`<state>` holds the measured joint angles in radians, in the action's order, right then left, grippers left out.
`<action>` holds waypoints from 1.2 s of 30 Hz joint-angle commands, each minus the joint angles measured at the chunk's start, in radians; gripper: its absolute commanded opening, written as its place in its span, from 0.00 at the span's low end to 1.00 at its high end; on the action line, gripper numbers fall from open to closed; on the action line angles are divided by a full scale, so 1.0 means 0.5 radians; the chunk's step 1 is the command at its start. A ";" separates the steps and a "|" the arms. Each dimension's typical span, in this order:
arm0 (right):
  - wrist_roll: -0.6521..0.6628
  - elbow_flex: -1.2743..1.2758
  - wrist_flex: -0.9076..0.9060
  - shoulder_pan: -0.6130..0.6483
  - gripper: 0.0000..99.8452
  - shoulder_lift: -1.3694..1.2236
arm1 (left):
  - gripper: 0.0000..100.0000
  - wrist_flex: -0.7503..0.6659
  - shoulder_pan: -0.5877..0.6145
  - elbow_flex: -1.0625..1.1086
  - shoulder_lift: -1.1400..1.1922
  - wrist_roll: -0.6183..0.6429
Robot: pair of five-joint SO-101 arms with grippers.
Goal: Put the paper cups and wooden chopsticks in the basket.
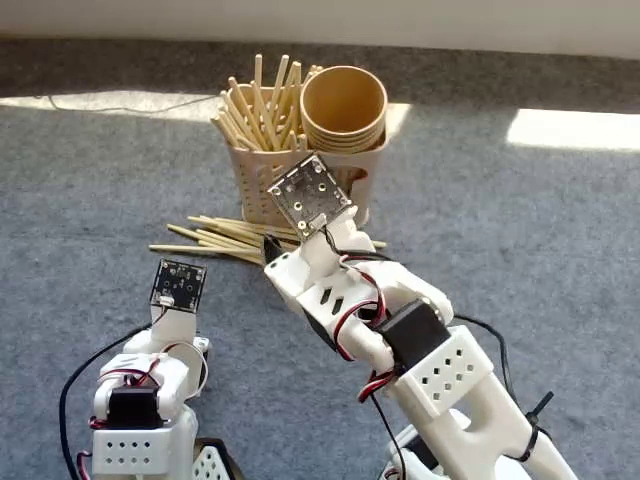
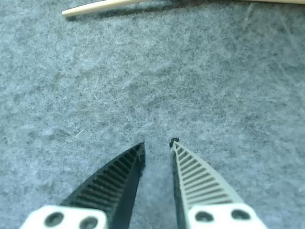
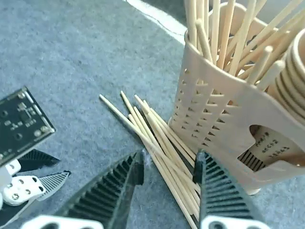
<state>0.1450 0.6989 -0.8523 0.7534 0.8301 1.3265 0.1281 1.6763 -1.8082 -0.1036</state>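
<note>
Your right tool (image 3: 169, 167) is spread over the loose chopsticks (image 3: 157, 143) just beside the basket (image 3: 209, 109); your left tool (image 2: 158, 143) is slightly parted above the worktop (image 2: 143, 71).

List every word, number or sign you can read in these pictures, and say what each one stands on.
No text here can be read with certainty.
Print on the label seen through the cut-out in the basket: three short dark lines, too blurred to read.
Circuit board on one arm's wrist: no legible marking.
Circuit board on the other wrist: marks too small to read.
</note>
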 commanded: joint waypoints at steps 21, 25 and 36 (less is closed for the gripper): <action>0.273 -0.097 0.652 -0.167 0.18 -1.257 | 0.10 0.006 -0.029 0.038 -0.014 -0.012; 0.282 -0.204 0.652 -0.186 0.18 -1.444 | 0.10 0.006 -0.029 0.038 -0.014 -0.012; 0.454 -0.235 0.652 -0.173 0.17 -1.723 | 0.10 0.006 -0.029 0.038 -0.014 -0.012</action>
<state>0.3567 0.6283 -0.5455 0.6736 -0.0338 1.3265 0.1281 1.6763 -1.8082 -0.1036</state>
